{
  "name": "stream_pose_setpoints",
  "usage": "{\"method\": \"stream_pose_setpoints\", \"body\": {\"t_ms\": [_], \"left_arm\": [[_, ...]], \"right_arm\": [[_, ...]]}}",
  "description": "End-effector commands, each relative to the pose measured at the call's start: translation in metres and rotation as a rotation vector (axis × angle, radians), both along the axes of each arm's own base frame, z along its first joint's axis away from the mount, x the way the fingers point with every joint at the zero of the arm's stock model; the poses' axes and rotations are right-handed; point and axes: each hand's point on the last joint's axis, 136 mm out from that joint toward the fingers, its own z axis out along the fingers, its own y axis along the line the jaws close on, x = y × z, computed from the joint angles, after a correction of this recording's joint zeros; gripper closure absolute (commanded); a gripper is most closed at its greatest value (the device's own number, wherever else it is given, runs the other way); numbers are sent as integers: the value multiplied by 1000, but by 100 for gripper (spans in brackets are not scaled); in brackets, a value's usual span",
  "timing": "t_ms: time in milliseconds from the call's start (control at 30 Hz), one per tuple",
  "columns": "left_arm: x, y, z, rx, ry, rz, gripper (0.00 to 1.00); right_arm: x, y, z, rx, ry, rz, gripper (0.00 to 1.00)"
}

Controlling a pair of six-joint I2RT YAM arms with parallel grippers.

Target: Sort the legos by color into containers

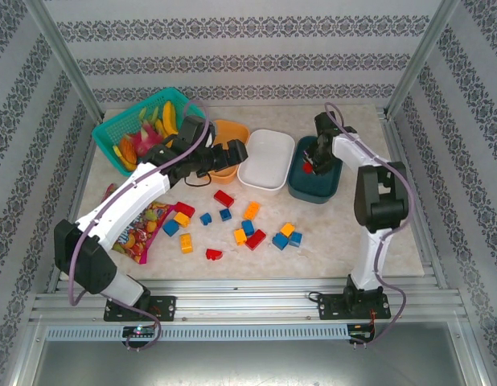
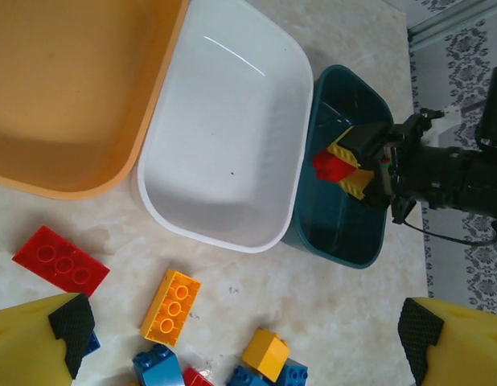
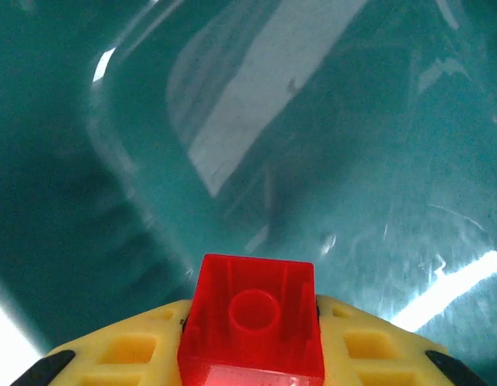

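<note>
Legos (image 1: pixel 247 227) lie loose on the table (image 1: pixel 329 241), on the base side of both grippers. One red lego (image 3: pixel 252 322) is pinched between the yellow pads of the right gripper (image 2: pixel 346 166). It is held inside the rim of the teal bowl (image 2: pixel 337 233), with the bowl floor just beneath it. The left gripper (image 2: pixel 244 331) is spread wide and carries nothing. It hangs above the table with the orange bowl (image 2: pixel 63 96) and white bowl (image 2: pixel 224 137) ahead of it and loose legos under it.

To do this drop well, I would part the right jaws only a little, with the red lego low between the bowl walls so it cannot bounce out. Then I would lift straight up before swinging away. The left gripper looks best sent to an orange-yellow lego directly below it, well apart from the other arm.

As far as the overhead view allows a count, there are three bowls, all bare apart from the held piece. On the table I make out four red, six blue and five orange-yellow, so fifteen loose and one held.
</note>
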Motion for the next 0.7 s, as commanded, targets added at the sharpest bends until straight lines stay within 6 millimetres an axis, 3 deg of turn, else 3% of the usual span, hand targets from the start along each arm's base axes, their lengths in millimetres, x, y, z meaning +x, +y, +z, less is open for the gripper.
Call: {"method": "stream_pose_setpoints", "body": {"t_ms": [0, 167, 267, 333, 467, 567, 667], "left_arm": [[2, 11, -4, 17, 41, 42, 1], [-5, 18, -13, 32, 69, 61, 1], [-10, 23, -12, 47, 76, 68, 1], [-14, 28, -8, 64, 77, 79, 1], [-28, 46, 4, 115, 76, 108, 2], [-44, 64, 12, 156, 72, 141, 2], [-67, 85, 10, 206, 99, 180, 2]], "right_arm": [[-3, 2, -7, 26, 60, 19, 78], [-4, 4, -11, 31, 87, 23, 58], [0, 2, 17, 13, 32, 26, 46], [3, 3, 45, 7, -37, 30, 42], [0, 6, 121, 15, -210, 39, 41], [-15, 13, 189, -18, -401, 103, 41], [-46, 39, 262, -120, -697, 272, 40]]}}
